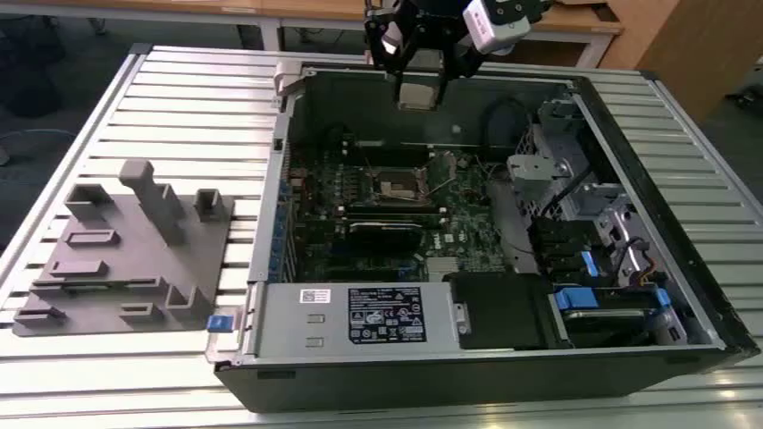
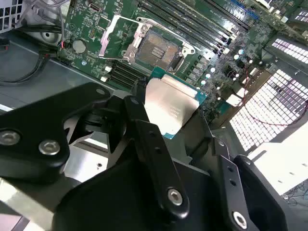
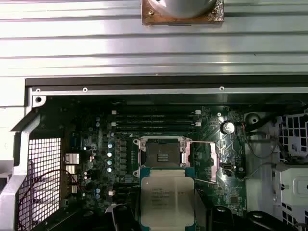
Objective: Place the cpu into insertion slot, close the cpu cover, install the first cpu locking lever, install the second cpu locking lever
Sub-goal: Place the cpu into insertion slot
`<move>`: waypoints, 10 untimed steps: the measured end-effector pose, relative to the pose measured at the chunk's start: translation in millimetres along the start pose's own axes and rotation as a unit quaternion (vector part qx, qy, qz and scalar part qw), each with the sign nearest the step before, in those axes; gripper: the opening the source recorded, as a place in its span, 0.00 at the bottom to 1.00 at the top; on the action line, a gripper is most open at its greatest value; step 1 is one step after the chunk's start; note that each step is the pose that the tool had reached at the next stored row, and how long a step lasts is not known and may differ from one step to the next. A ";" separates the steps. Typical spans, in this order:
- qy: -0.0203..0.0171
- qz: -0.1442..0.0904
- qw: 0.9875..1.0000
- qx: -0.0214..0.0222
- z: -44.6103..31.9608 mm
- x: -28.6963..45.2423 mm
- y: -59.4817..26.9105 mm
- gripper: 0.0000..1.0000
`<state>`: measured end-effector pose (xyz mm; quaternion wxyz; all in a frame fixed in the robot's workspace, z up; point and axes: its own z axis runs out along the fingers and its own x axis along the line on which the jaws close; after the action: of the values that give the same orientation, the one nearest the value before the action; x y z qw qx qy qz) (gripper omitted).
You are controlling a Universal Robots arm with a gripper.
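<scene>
The gripper (image 1: 416, 82) hangs over the open computer case (image 1: 477, 380), its fingers clamped on opposite edges of the cpu (image 3: 167, 199), so the chip's flat faces stay untouched. The cpu is in the air, well above the slot (image 3: 161, 155) and seemingly not yet squarely over it. The cover (image 2: 108, 37) stands swung open beside the slot, leaving it bare.
</scene>
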<state>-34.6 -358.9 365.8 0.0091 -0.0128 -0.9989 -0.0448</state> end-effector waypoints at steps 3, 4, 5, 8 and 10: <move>0.000 0.000 1.000 0.000 0.0 0.0 0.0 0.54; 0.000 0.000 1.000 0.000 0.0 0.0 0.0 0.54; 0.000 0.000 1.000 0.000 0.0 0.0 0.0 0.54; 0.000 0.000 1.000 0.000 0.8 0.0 -0.1 0.54; 0.000 0.000 1.000 0.000 0.8 0.0 -0.1 0.54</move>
<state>-34.6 -358.9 365.0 0.0091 -0.0128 -0.9989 -0.0447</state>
